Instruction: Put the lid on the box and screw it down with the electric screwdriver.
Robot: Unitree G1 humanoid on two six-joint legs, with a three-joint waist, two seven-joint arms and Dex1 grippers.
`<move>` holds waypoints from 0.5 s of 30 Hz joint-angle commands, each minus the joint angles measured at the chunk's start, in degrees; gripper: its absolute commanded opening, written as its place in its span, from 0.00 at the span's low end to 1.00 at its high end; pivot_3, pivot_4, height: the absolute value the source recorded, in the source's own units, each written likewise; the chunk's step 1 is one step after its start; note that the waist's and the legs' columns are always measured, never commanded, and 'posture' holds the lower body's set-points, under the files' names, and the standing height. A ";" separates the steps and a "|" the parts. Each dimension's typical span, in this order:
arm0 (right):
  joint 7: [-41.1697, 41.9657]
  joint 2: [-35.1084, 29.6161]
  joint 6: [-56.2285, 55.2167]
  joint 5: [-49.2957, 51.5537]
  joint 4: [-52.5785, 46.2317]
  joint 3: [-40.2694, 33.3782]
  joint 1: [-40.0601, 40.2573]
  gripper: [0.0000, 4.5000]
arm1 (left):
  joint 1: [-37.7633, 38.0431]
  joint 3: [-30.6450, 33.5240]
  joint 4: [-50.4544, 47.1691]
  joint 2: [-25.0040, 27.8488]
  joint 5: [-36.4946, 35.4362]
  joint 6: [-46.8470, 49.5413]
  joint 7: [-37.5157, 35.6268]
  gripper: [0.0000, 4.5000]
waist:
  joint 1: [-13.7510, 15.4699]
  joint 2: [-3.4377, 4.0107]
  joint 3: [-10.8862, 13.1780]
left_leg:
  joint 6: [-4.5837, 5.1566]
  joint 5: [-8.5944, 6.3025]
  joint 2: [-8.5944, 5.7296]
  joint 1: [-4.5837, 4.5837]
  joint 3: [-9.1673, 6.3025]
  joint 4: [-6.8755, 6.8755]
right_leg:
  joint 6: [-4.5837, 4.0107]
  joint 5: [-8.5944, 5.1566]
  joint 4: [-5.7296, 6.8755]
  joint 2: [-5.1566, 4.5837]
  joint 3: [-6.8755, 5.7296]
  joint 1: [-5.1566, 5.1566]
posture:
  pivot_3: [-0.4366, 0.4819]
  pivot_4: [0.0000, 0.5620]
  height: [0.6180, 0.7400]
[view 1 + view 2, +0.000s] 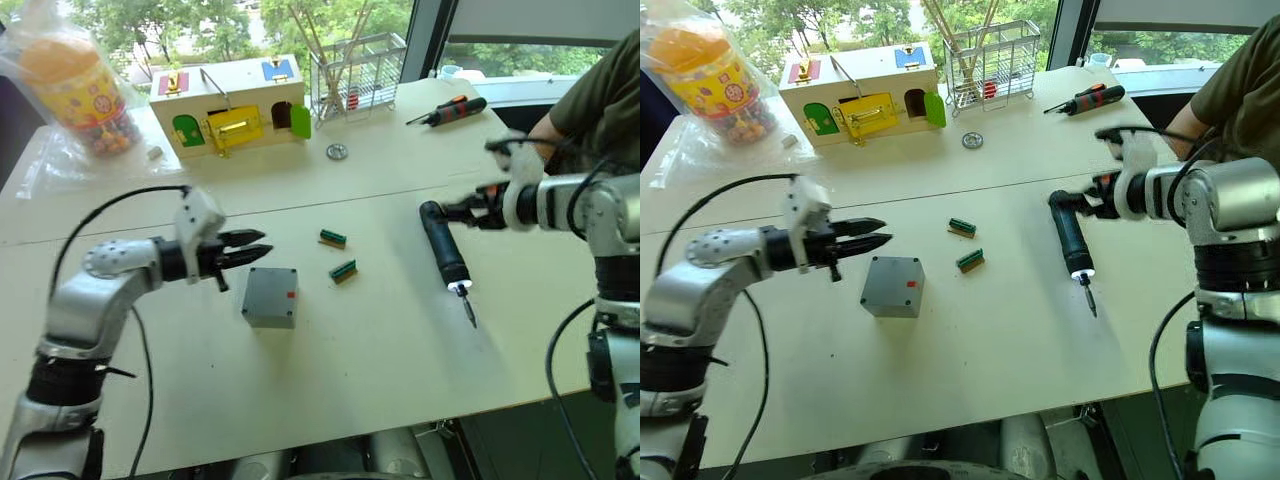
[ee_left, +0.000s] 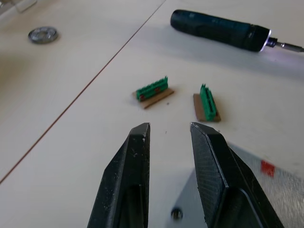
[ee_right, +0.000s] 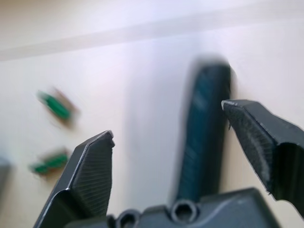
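Nearest thing on the table (image 1: pixel 380 370) is the box (image 1: pixel 269 297), grey square w/ the lid (image 1: pixel 894 281) already sitting flat on top, small red mark facing the robot's right. One screw hole shows at a lid corner in the left wrist view. Left gripper (image 1: pixel 252 249) hovers just above and to the left of the box, not touching it, fingers (image 2: pixel 135 166) a bit apart w/ nothing between them, pointing toward the robot's right. Over on the right, the electric screwdriver (image 1: pixel 445 248) lies flat on the tabletop, bit end toward the near edge, a small white light glowing at the collar, butt end pointing away. Right gripper (image 1: pixel 459 211) is at that butt end, fingers (image 3: pixel 90 175) spread wide either side of the black body; can't tell if they actually touch it. Between box and driver, a bit further back, two small green terminal blocks (image 1: pixel 338 254) sit close together. Beyond the seam in the table: a metal washer (image 1: pixel 336 151), then the wooden latch box (image 1: pixel 228 106) w/ coloured doors, a wire rack (image 1: pixel 355 75) w/ sticks in it, an orange-and-black hand screwdriver (image 1: pixel 450 110), and a bagged jar of sweets (image 1: pixel 80 90) at far left. A person's arm (image 1: pixel 590 95) in a dark sleeve shows at far right.
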 commanded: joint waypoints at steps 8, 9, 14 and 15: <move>9.81 3.67 -9.96 18.02 -39.65 -13.39 42.99 0.92 | 32.50 16.97 -6.07 10.81 -6.37 7.81 -8.38 0.30 | 1.10 -0.06 -0.01 | 0.14 -0.08 -0.09 0.21 0.07 0.06 | -0.01 0.00 -0.20 -0.08 0.05 0.42 | 0.48 0.27 1.00; 8.62 5.28 -10.76 18.37 -39.91 -13.18 44.60 0.92 | 34.54 17.83 -6.97 10.46 -7.15 8.37 -8.17 0.30 | 1.19 -0.08 0.00 | 0.38 -0.22 -0.08 0.33 0.09 0.07 | -0.12 0.07 -0.19 -0.09 0.09 0.53 | 0.48 0.27 1.00; 6.38 6.56 -20.95 8.07 -40.33 -3.56 54.00 0.92 | 40.60 18.76 -10.77 7.79 -9.14 9.27 -6.49 0.30 | 2.48 -0.05 -0.03 | 0.40 -0.25 0.05 1.19 -0.12 -0.10 | -0.55 -0.01 -0.68 -0.07 -0.10 1.38 | 0.48 0.27 1.00; 5.77 6.90 -22.15 7.11 -39.90 -2.46 55.00 0.92 | 40.62 18.77 -11.44 7.36 -9.93 9.96 -5.93 0.30 | 2.74 -0.06 -0.03 | 0.44 -0.28 0.06 1.20 -0.15 -0.16 | -0.54 0.00 -0.86 -0.04 -0.15 1.42 | 0.48 0.27 1.00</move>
